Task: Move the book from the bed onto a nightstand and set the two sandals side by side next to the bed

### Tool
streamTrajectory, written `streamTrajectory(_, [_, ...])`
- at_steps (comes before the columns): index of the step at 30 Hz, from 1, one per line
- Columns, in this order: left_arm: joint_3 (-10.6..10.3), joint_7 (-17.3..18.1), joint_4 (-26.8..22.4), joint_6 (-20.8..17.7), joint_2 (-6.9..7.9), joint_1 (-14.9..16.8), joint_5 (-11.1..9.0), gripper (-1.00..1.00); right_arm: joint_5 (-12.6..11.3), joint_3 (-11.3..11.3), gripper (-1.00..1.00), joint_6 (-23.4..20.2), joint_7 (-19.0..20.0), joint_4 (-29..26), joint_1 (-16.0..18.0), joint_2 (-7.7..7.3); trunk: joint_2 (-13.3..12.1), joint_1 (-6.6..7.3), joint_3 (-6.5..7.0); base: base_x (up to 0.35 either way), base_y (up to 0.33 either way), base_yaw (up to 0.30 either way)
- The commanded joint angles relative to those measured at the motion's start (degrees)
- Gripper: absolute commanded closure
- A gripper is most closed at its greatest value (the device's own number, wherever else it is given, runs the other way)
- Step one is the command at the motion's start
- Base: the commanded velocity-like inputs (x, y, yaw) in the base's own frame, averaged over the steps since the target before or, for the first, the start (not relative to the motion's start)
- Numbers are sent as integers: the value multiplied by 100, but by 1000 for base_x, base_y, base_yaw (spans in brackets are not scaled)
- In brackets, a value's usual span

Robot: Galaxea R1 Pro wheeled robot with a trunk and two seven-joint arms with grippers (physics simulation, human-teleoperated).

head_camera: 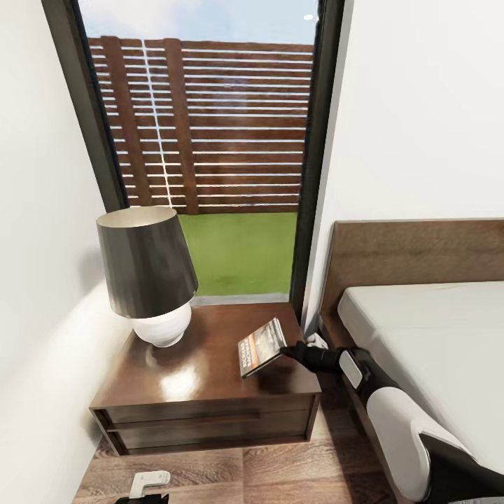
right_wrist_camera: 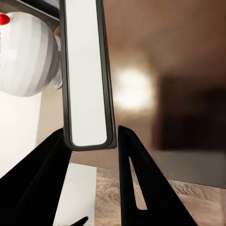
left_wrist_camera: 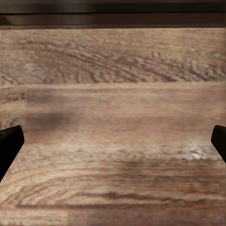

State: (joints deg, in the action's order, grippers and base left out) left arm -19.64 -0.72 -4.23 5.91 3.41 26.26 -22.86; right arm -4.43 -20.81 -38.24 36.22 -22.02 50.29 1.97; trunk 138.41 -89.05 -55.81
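Note:
The book (head_camera: 260,346), dark-covered with an orange band, hangs tilted over the right part of the nightstand (head_camera: 189,381), and my right gripper (head_camera: 288,349) is shut on its near edge. Whether its low corner touches the glossy top I cannot tell. In the right wrist view the book's white page edge (right_wrist_camera: 87,75) runs between the two black fingers (right_wrist_camera: 136,179) of the right gripper (right_wrist_camera: 92,143), with the nightstand top (right_wrist_camera: 179,70) behind. My left gripper (left_wrist_camera: 113,141) is wide open over the wood floor (left_wrist_camera: 113,70), holding nothing. The bed (head_camera: 434,336) lies to the right. The two sandals are out of view.
A lamp (head_camera: 147,269) with a dark shade and white ribbed base stands on the nightstand's left half; its base (right_wrist_camera: 23,56) is near the book. A tall dark-framed window (head_camera: 210,140) is behind the nightstand. A white wall (head_camera: 35,280) bounds the left. The headboard (head_camera: 420,252) rises just right of the nightstand.

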Motion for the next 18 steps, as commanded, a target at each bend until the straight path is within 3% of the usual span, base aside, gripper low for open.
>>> streamTrajectory(1, [-49, -7, 1, 15, 1, 2, -45, -100, -47, -40, 100, -128, -13, -5, 14, 0, 2, 1, -5, 0, 0, 0])
streamTrajectory(8, [-49, -7, 1, 15, 1, 2, -49, -100, -43, -482, 100, -475, -13, 1, 100, -66, 42, -21, -23, 0, 0, 0])
streamTrajectory(14, [-49, -7, 1, 15, 1, 2, -51, -100, -46, -632, 100, -530, -12, 231, 168, -99, 283, -153, -131, 0, 0, 0])
streamTrajectory(18, [-44, -7, 1, 15, 1, 2, -51, -100, -48, -664, 100, -538, -11, 317, 222, -108, 283, -153, -131, 0, 0, 0])
